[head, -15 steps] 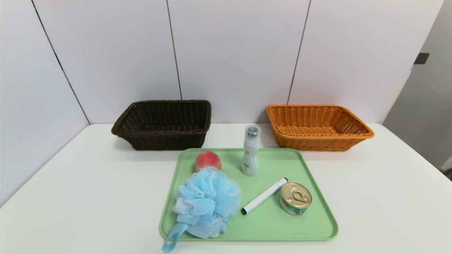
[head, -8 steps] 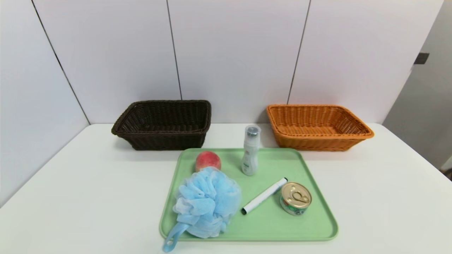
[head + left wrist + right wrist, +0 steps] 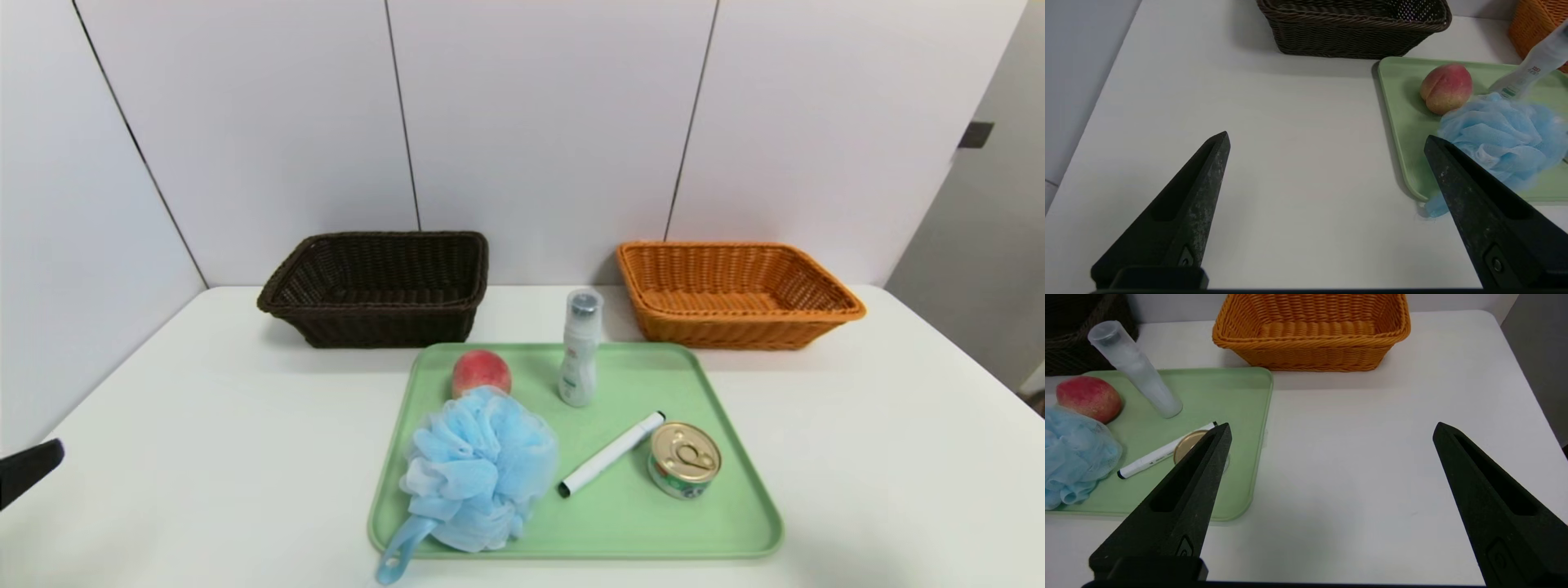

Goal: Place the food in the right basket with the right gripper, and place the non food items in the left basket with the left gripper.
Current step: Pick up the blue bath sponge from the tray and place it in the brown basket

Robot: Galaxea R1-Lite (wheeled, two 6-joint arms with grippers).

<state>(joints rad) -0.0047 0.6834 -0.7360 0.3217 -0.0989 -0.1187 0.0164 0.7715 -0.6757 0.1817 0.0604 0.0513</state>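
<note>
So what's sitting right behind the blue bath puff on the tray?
A peach sits just behind the bath puff on the green tray. The puff covers the peach's lower front, so whether they touch is hidden.

Peach (image 3: 482, 372), puff (image 3: 478, 467), can (image 3: 684, 459) (all untouched) on green tray (image 3: 718, 523).

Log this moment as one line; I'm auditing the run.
left gripper open, empty | right gripper open, empty | peach, can on tray | baskets empty
</note>
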